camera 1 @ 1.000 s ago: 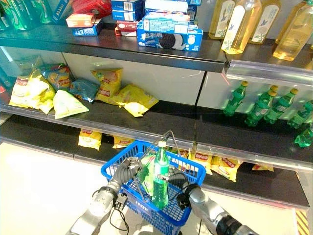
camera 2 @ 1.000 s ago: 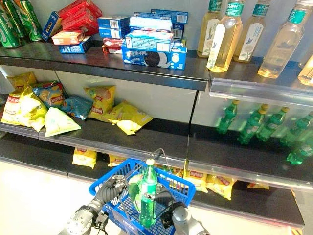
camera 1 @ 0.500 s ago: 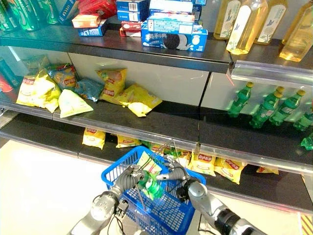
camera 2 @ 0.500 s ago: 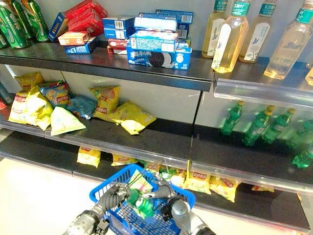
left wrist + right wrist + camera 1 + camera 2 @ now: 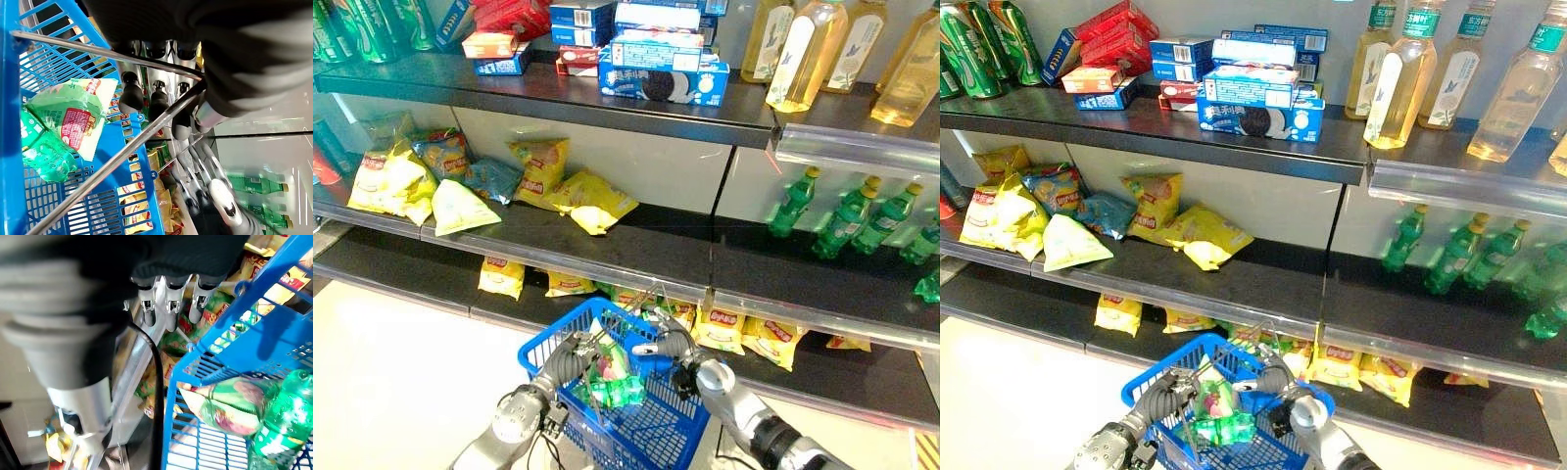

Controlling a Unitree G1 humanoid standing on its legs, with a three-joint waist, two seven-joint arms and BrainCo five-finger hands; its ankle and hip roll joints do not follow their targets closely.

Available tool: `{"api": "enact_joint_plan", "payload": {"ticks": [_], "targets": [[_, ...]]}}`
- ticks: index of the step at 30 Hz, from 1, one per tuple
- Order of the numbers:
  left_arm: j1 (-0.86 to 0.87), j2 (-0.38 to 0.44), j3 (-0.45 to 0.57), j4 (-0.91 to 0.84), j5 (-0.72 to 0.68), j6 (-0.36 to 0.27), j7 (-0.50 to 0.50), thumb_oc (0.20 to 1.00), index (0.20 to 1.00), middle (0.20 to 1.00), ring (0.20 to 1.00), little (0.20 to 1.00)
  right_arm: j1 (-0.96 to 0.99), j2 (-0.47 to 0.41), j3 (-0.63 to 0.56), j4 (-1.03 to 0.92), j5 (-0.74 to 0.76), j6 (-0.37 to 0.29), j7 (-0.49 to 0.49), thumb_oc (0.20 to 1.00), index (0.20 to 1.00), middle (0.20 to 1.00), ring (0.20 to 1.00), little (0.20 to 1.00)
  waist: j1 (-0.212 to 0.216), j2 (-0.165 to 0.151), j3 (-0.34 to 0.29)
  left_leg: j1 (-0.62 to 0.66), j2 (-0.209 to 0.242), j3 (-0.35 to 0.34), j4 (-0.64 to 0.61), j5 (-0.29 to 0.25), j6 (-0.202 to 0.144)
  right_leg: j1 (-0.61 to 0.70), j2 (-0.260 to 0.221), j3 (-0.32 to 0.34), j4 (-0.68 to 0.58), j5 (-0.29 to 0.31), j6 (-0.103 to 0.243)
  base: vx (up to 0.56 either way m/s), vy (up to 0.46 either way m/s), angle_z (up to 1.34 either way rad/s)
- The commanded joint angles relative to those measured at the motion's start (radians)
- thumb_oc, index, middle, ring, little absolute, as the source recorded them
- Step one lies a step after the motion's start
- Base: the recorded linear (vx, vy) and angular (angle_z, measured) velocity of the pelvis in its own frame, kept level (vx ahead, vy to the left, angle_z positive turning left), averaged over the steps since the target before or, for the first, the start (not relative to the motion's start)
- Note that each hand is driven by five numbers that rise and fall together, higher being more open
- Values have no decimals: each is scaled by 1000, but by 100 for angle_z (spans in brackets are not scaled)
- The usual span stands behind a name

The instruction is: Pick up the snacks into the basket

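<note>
Holding the blue basket [image 5: 658, 436] by its wire handle [image 5: 112, 161] in my curled left hand [image 5: 570, 353], I carry a green bottle [image 5: 612, 391] and 1 snack bag [image 5: 73, 120] lying flat inside. My right hand [image 5: 662, 347] hovers above the rim, fingers relaxed and empty, nearer the yellow snack bags [image 5: 741, 331] on the bottom shelf [image 5: 847, 372] just ahead.

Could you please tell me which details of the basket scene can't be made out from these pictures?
- Basket floor: hidden by the bottle and green bag, eye views.
- Bottle cap end: cut off by the frame edge, right wrist view.
- Lowest-shelf snacks: partly hidden behind the basket and right hand.
- Left hand thumb: covered by its dark cover.
</note>
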Motion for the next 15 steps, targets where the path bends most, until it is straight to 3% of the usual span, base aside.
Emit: {"api": "enact_joint_plan", "payload": {"ticks": [1,9,14,15], "targets": [[-53,-7,131,-194,-5,-182,13,200,200,200,200,200,66,-34,-45,-65,-26,-63,22,1000,1000,1000,1000,1000,-18,-50,-75,47,-5,7,-13,-70,27,58,-158,45,-27,23,231,0,0,0],[5,2,180,-42,60,-193,-6,200,200,200,200,200,293,-147,-175,-65,-89,-81,59,1000,1000,1000,1000,1000,-35,-56,-81,41,-11,-12,-10,-71,31,78,-170,21,-34,29,244,10,34,11],[44,1,195,170,135,-197,-17,200,200,200,200,200,401,-142,-276,128,-99,-82,58,1000,1000,1000,1000,1000,-43,-57,-96,30,-37,-23,22,-87,40,103,-187,14,-45,38,253,14,113,6],[60,-11,204,257,166,-194,-18,200,200,200,200,200,415,-125,-302,245,-116,-73,49,1000,1000,1000,1000,1000,-45,-57,-96,28,-50,-22,39,-97,51,103,-194,23,-38,43,257,-7,106,4]]}}
